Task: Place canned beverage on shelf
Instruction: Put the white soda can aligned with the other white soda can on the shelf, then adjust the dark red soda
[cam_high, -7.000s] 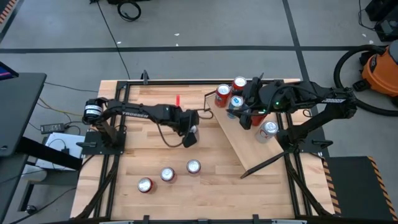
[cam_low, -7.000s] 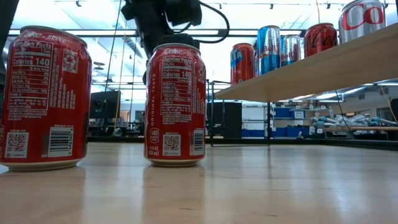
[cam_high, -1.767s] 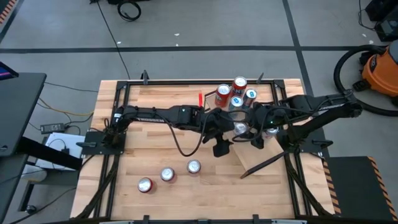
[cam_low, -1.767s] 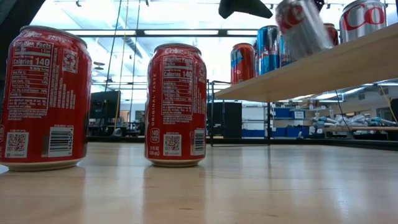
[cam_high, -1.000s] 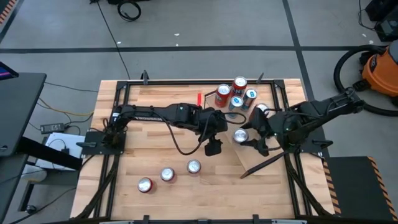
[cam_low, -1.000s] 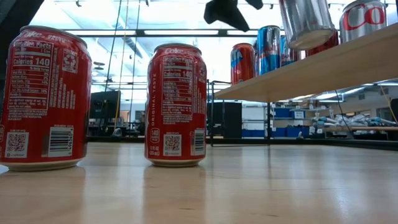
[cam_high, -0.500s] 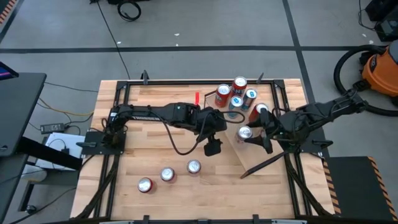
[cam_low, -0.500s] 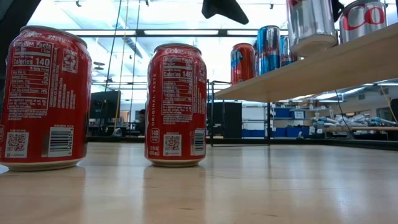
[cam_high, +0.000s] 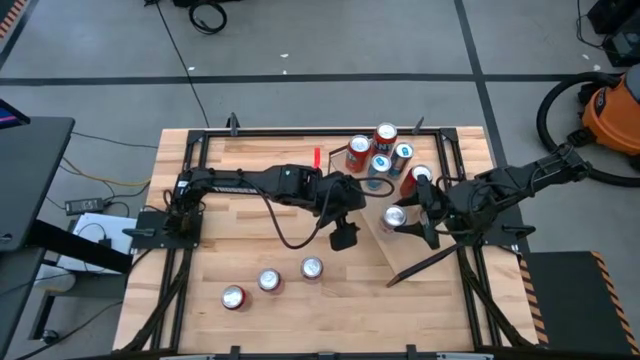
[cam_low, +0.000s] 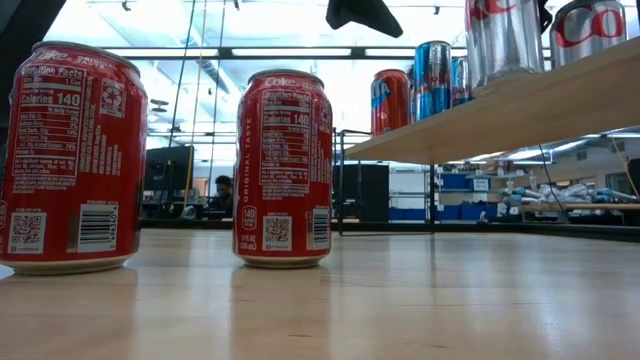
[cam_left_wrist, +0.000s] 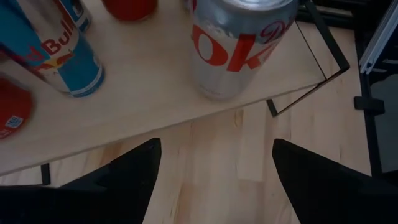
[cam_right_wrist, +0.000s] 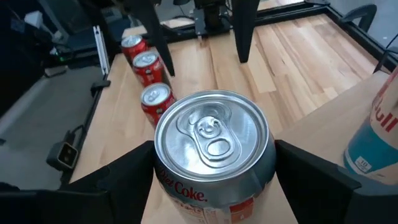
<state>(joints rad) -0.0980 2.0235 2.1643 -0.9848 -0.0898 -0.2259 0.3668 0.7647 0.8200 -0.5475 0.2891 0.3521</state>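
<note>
One silver can (cam_right_wrist: 211, 155) stands upright on the shelf (cam_high: 400, 250), clasped by the right claw (cam_high: 412, 218).
Left claw (cam_high: 343, 238), wide, hangs empty beside.

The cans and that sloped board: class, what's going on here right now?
The right claw holds a silver Diet Coke can upright on the shelf, beside other cans already there. The left claw is open and empty, hanging over the table just off the shelf's edge. Three red cans wait on the tabletop.
</note>
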